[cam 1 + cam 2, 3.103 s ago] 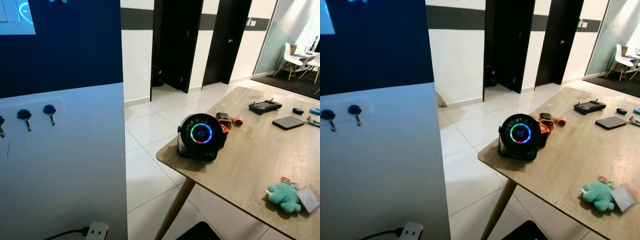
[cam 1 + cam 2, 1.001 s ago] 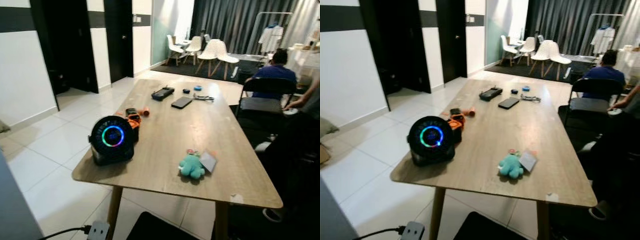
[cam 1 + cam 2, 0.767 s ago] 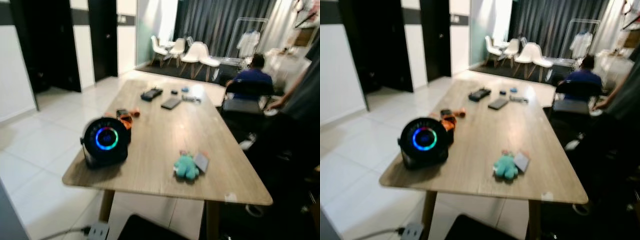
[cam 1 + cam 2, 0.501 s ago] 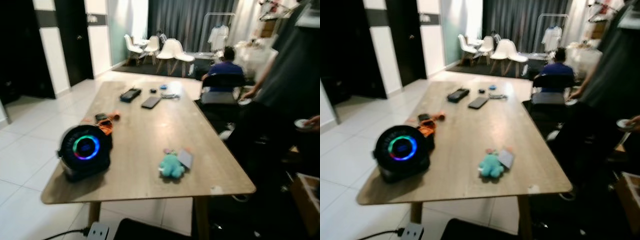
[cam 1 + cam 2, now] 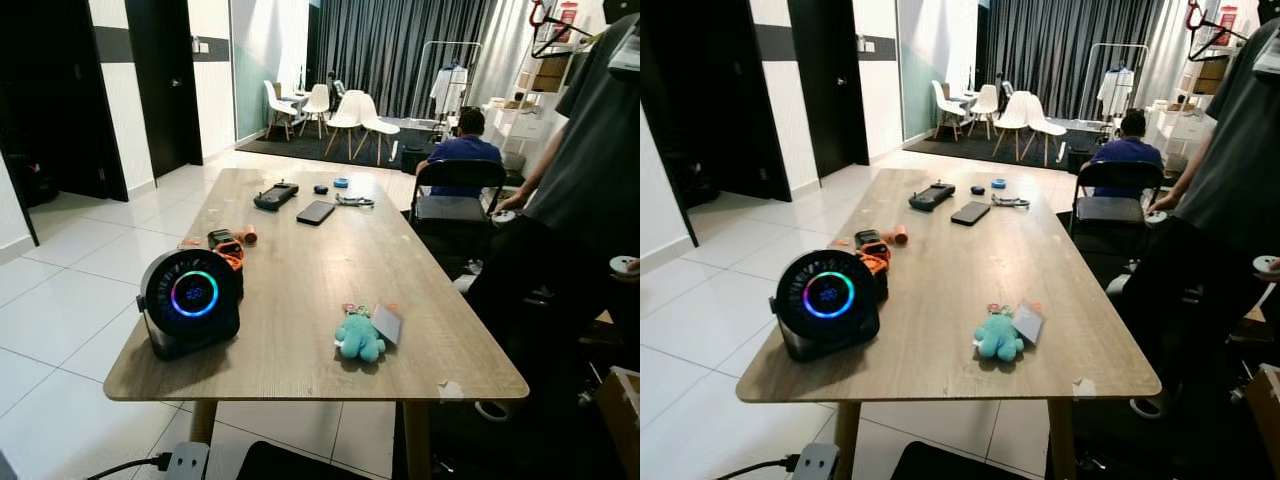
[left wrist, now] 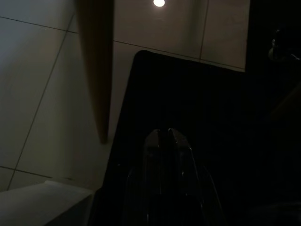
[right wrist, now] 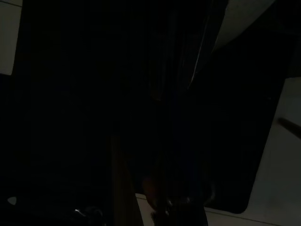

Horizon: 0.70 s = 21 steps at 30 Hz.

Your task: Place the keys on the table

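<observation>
One long rectangular wood-grain counter [image 5: 330, 260] on slanted wooden legs carries one round black fan with a glowing rainbow ring [image 5: 190, 302], one fuzzy teal plush keyring with keys and a grey card [image 5: 361, 335] lying near the front edge, one orange-and-black tool [image 5: 227, 246], one black controller [image 5: 274, 196] and one flat dark phone [image 5: 315, 212]. Glossy white floor tiles [image 5: 60, 290] surround it, with four white chairs [image 5: 335, 107] before dark curtains, one seated person in blue [image 5: 463, 152] and one standing person in grey [image 5: 590, 170]. Left gripper [image 6: 164, 133] hangs over a black mat, its jaws pressed together and empty; right gripper sits in darkness, and its jaws' state cannot be judged.
</observation>
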Available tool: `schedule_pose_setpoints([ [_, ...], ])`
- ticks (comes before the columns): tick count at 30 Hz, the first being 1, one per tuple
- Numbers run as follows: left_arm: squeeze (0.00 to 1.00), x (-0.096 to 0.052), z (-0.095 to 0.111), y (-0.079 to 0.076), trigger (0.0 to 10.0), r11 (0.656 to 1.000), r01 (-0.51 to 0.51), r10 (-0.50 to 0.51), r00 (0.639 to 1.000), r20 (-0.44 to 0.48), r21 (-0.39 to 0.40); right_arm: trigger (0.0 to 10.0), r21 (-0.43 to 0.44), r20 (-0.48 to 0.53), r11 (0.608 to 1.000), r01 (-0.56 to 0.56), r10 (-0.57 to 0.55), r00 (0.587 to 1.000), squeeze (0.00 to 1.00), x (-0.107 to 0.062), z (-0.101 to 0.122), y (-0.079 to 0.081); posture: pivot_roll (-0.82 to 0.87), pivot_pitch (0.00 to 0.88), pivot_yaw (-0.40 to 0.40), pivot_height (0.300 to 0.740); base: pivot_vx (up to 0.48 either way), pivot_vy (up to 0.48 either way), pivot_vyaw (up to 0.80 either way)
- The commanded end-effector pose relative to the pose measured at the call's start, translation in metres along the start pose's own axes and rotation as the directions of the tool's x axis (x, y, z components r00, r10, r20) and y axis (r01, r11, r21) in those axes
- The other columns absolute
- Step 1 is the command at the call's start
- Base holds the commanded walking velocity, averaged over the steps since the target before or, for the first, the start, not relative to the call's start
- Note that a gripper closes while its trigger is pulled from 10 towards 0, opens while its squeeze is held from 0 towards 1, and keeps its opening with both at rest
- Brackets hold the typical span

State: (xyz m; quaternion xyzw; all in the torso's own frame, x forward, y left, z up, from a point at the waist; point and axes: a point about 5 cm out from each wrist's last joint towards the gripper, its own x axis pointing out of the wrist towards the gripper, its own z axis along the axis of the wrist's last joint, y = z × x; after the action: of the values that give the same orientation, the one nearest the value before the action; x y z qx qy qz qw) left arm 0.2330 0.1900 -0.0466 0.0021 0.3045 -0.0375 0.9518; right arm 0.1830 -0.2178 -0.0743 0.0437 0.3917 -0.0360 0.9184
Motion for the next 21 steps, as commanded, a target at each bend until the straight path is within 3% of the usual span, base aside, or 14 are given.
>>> schedule_pose_setpoints([
  [1,0.0,0.0002,0.0046,0.0027,10.0,1.0,-0.012,0.012,0.999,0.029,0.001,10.0,-0.028,0.003,1.0,-0.001,0.001,1.0,0.0,-0.0007,0.0015,-0.0041,0.02,0.0,-0.026,0.74,0.0,0.0,0.0],
  [3,0.0,0.0005,0.0055,0.0012,10.0,1.0,-0.01,0.01,0.999,0.037,0.002,10.0,-0.055,0.005,0.998,-0.013,0.013,1.0,0.0,-0.0002,0.0026,-0.0028,0.03,0.0,-0.028,0.74,0.0,0.0,0.0],
  [9,0.0,0.0009,0.0077,-0.0018,10.0,1.0,-0.006,0.006,0.999,0.054,0.002,10.0,-0.084,0.0,0.996,-0.023,0.023,1.0,0.0,0.0004,0.0026,0.0,0.03,0.0,-0.03,0.74,0.0,0.0,0.74],
  [12,0.0,0.0009,0.0086,-0.0027,10.0,1.0,-0.005,0.005,0.998,0.061,0.005,10.0,-0.026,-0.006,1.0,0.003,-0.003,1.0,0.0,0.0002,0.0005,-0.0008,0.03,0.0,-0.03,0.74,0.0,0.0,0.0],
  [21,0.0,0.0006,0.0103,-0.0028,10.0,1.0,0.005,-0.005,0.997,0.072,0.0,10.0,-0.057,-0.004,0.998,-0.005,0.005,1.0,0.0,0.0003,0.0011,0.0001,0.03,0.011,-0.022,0.74,0.0,0.0,0.0],
])
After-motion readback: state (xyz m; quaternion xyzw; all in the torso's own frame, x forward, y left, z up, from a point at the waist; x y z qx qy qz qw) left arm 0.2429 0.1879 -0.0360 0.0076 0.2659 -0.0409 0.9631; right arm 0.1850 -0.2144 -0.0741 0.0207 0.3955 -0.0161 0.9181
